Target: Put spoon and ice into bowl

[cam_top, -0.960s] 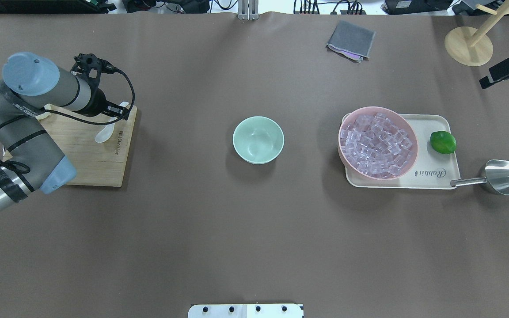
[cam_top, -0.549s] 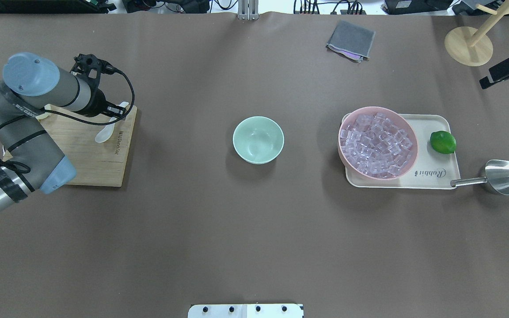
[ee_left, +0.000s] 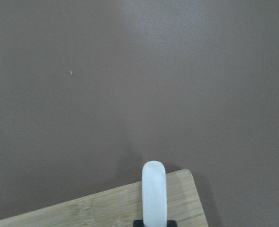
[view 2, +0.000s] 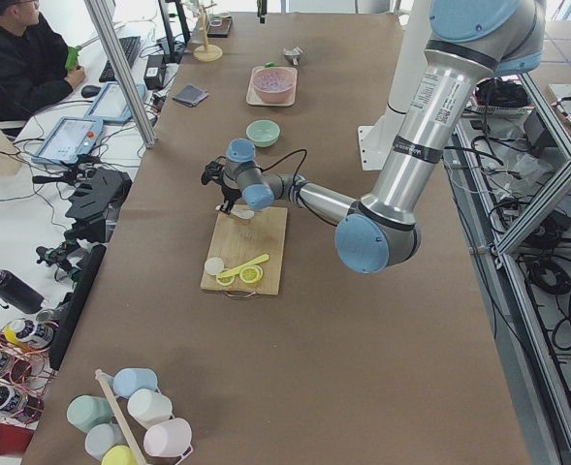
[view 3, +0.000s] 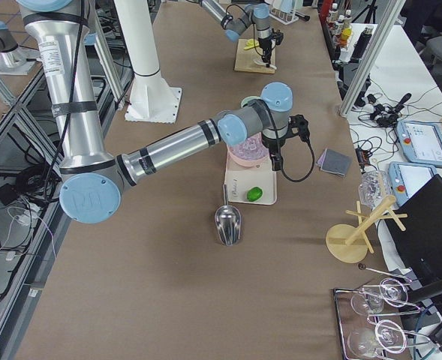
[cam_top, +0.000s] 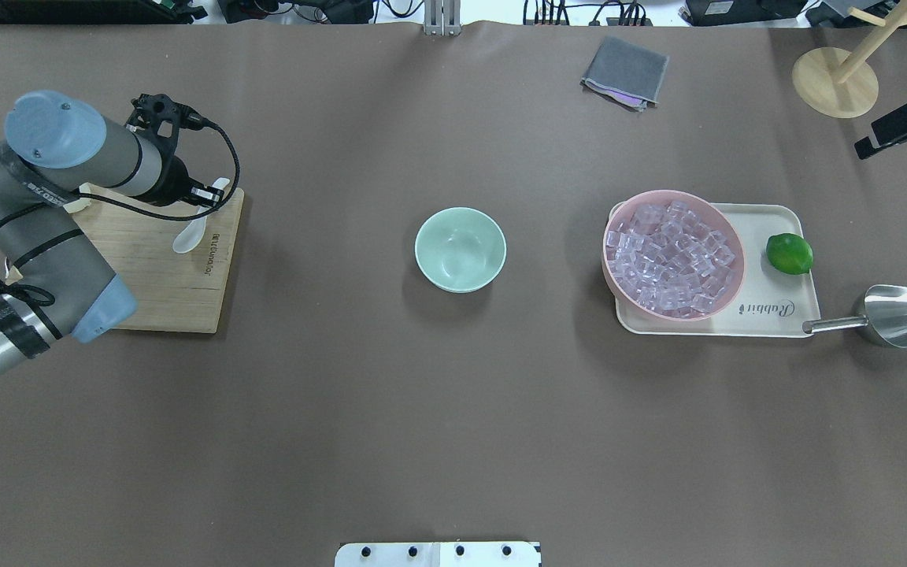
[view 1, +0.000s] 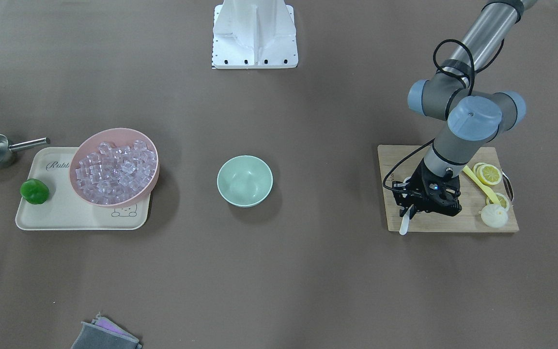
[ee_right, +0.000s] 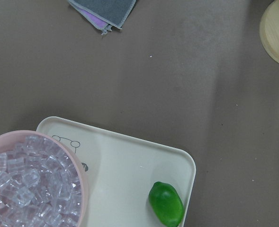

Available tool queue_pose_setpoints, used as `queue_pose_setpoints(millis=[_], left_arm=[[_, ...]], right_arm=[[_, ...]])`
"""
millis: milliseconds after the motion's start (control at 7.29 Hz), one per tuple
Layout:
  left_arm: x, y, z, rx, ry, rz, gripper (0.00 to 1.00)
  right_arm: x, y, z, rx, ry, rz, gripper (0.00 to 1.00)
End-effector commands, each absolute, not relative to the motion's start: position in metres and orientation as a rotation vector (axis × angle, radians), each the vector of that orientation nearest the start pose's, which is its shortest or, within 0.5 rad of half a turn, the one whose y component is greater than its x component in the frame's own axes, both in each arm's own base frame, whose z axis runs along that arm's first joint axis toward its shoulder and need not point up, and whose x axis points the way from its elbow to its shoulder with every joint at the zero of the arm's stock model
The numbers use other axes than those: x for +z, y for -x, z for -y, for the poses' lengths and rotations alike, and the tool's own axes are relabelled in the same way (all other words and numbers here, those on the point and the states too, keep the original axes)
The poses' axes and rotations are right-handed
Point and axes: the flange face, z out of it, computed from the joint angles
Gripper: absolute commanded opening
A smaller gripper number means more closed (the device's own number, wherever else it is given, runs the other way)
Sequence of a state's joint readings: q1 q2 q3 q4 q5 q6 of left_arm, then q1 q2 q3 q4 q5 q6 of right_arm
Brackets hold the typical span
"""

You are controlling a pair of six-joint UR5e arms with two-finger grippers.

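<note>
Left tool grips the spoon by its handle over the cutting board; best to lift clear, keep it level, carry straight to the bowl.

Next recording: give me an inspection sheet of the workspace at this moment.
Surface: brown table cover, no spills seen.
Job's things: spoon at the cutting board edge; bowl empty; ice heaped in the pink bowl.
Clutter: tray, lime, metal scoop, grey cloth, lemon slices, yellow spoon.
Grippers: left gripper jaws shut on the spoon; right gripper above the pink bowl, jaws open.
Cables: black cable looped at the left wrist.
Surroundings: person at a side desk.
</note>
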State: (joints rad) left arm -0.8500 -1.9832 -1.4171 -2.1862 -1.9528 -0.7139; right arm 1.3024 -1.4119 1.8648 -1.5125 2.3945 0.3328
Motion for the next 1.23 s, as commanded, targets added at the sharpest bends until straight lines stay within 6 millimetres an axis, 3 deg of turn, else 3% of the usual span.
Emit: queue_pose_setpoints(millis=[0, 274, 411, 549, 686, 823, 960, 1097], left_arm=[[0.403, -0.349, 0.593, 0.15, -0.423, -0.878, 0.0], [0.373, -0.348, 0.608, 0.09, -0.382, -0.903, 0.0], [0.348, -0.352, 0.613, 0.033, -0.379, -0.935, 0.0], [0.329, -0.357, 0.617, -0.014, -0.37, -0.963, 0.0], [0.32, -0.359, 0.617, -0.057, -0.355, -0.981, 0.0], [0.317, -0.359, 0.616, -0.073, -0.35, -0.988, 0.0], [0.315, -0.359, 0.615, -0.083, -0.349, -0.992, 0.0], [0.314, -0.359, 0.616, -0.095, -0.349, -0.991, 0.0]], right_arm=[[0.41, 0.087, 0.542, -0.154, -0.238, 0.914, 1.0], [0.392, 0.092, 0.543, -0.179, -0.266, 0.926, 1.0], [0.371, 0.113, 0.529, -0.22, -0.282, 0.94, 0.99], [0.351, 0.143, 0.516, -0.203, -0.285, 0.956, 0.96], [0.348, 0.177, 0.503, -0.256, -0.356, 0.979, 0.98], [0.363, 0.2, 0.483, -0.291, -0.399, 0.992, 0.98], [0.372, 0.234, 0.461, -0.344, -0.483, 0.986, 0.98], [0.375, 0.279, 0.452, -0.35, -0.494, 0.978, 0.98]])
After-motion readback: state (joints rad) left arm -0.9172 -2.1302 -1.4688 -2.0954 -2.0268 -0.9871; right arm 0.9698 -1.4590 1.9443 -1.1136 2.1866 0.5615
